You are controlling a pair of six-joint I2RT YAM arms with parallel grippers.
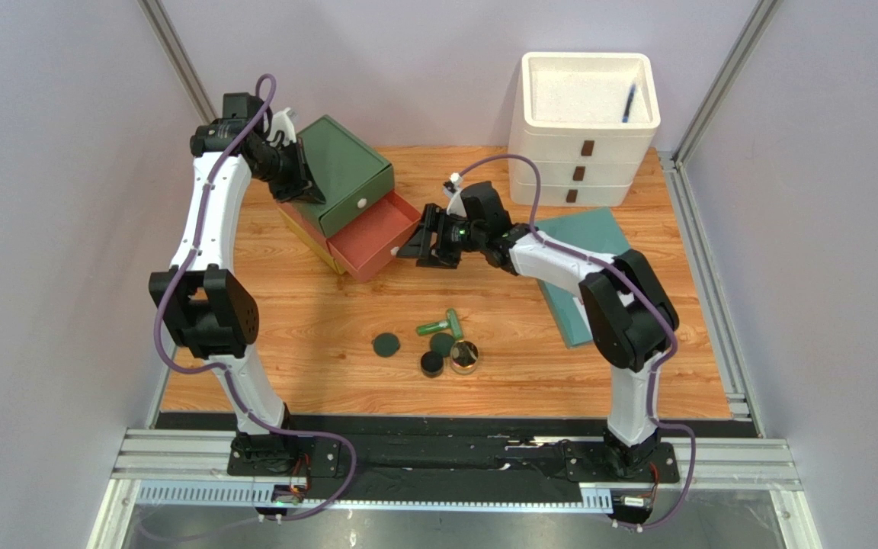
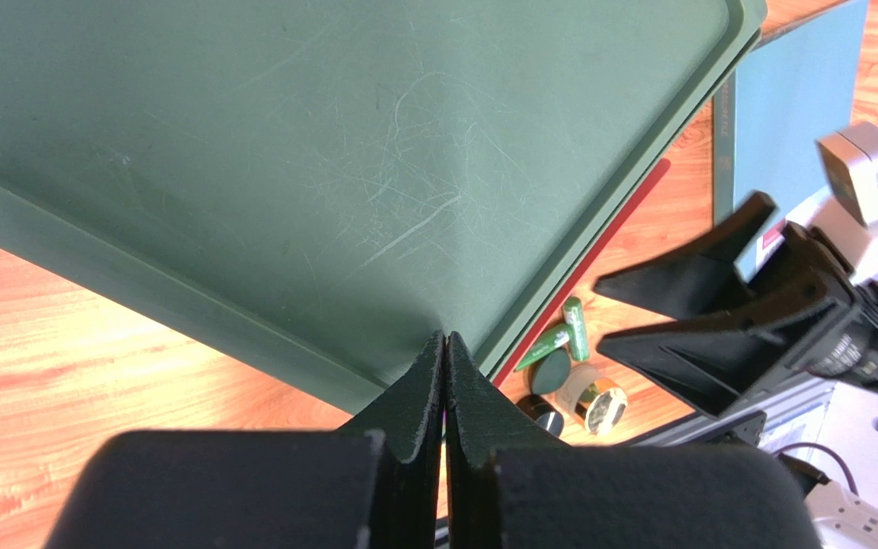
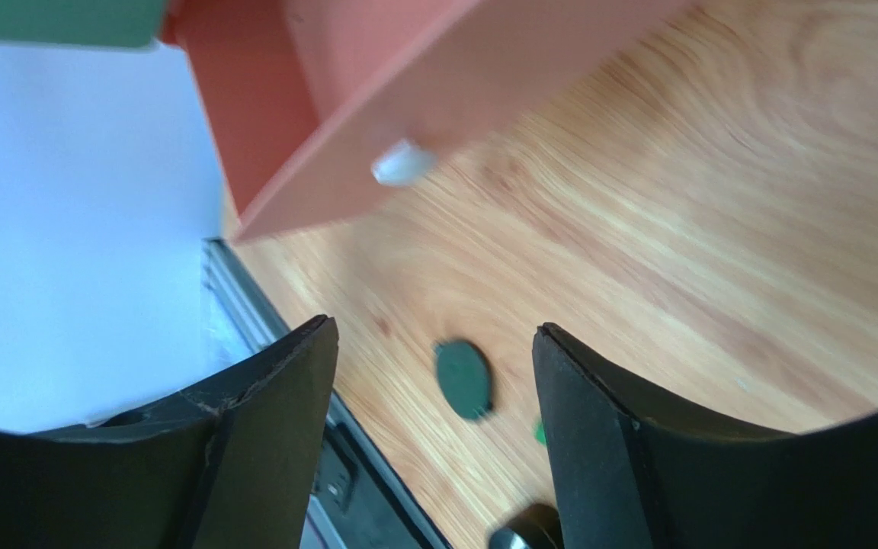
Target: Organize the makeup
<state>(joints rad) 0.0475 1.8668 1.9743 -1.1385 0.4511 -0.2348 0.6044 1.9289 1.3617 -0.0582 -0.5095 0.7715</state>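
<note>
The makeup lies in a cluster on the wood table: a dark green compact (image 1: 385, 344), two bright green tubes (image 1: 445, 325), a second dark compact (image 1: 441, 343), a black jar (image 1: 431, 364) and a gold-rimmed jar (image 1: 464, 357). The left wrist view shows the tubes (image 2: 573, 326) and the gold-rimmed jar (image 2: 595, 403). No clear bottles are in view. My left gripper (image 1: 301, 183) (image 2: 445, 343) is shut and empty, with its tips at the green box top (image 2: 295, 149). My right gripper (image 1: 421, 247) (image 3: 432, 343) is open and empty, just beside the pulled-out red drawer (image 1: 375, 236) (image 3: 409, 80). It is behind a dark compact (image 3: 464, 380).
The stacked drawer box has a green top (image 1: 346, 172), the red drawer with a white knob (image 3: 404, 164), and a yellow base (image 1: 309, 238). A white drawer unit (image 1: 584, 143) holding a blue pen (image 1: 629, 103) stands at the back right. A teal book (image 1: 581, 269) lies under the right arm.
</note>
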